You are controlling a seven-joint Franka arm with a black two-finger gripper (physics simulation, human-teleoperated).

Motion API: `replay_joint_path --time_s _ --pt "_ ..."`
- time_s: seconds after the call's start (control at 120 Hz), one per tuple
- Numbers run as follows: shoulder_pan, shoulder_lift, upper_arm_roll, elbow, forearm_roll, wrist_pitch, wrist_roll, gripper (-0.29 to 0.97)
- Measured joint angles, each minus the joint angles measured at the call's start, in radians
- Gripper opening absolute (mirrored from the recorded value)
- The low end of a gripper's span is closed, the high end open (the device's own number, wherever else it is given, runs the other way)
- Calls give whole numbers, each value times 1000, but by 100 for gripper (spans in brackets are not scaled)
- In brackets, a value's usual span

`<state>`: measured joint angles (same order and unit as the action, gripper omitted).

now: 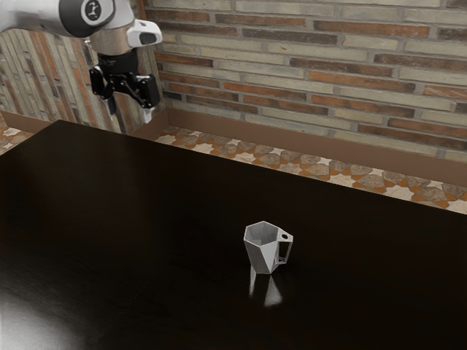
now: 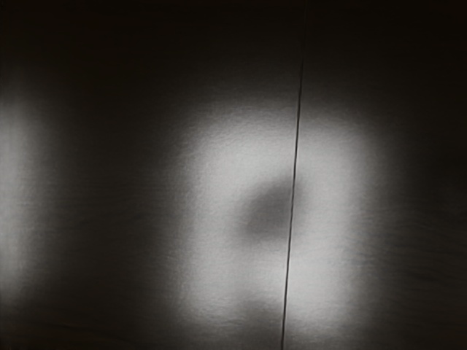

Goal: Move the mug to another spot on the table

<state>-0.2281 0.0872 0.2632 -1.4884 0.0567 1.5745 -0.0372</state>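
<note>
Currently gripper [image 1: 131, 120] hangs high at the exterior view's upper left, above the far corner of the table [image 1: 109, 240], in front of the brick wall [image 1: 306, 65]. Fingers look spread apart with nothing between them, so released. Mug [image 1: 268, 248] stands upright on the dark glossy table, right of center in the exterior view and well apart from the gripper. It's grey and faceted, handle toward the exterior view's right, reflection just below it. Wrist view: dark tabletop with pale blurred glare, crossed by a thin dark line [image 2: 292, 182].
</note>
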Motion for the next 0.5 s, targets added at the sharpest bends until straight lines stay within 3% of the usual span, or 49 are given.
replay_joint_path --time_s 0.225,0.35,0.5 --pt "-3 1 -40 17 4 -2 38 68" --pt "-80 19 -113 69 9 -3 124 68" --pt "-247 92 -144 176 87 -22 213 68"
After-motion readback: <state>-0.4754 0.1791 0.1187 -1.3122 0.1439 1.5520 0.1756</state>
